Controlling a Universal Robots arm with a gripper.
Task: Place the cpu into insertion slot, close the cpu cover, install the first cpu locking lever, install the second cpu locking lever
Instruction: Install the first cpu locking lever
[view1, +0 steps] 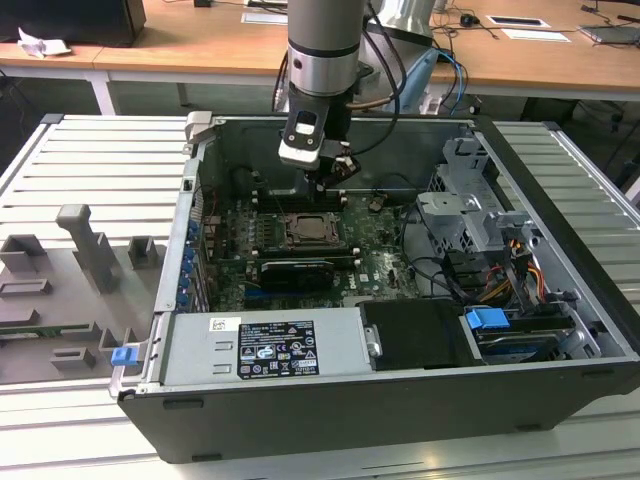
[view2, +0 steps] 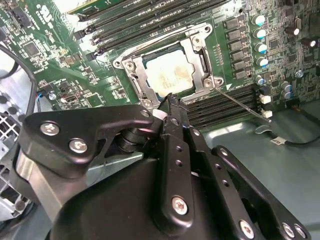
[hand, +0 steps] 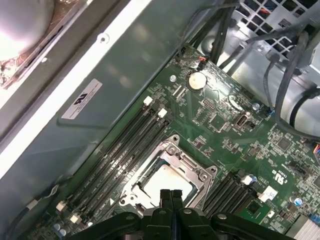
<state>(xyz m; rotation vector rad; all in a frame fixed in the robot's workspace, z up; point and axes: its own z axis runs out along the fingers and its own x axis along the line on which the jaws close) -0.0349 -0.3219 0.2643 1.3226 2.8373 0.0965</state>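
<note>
1. gripper fingers pressed together, nothing held, tip just over the edge of the cpu cover
2. one cpu seated in the insertion slot, one cover frame around its pale top
3. one thin lever angles out from a socket corner
4. two banks of memory slots flank the socket

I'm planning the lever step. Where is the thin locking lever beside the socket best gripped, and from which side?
Probably near its free end, coming from above and pinching across the rod. The locking lever is a thin wire running out from the cpu cover's corner over the memory slots, so that end likely offers the most leverage.
</note>
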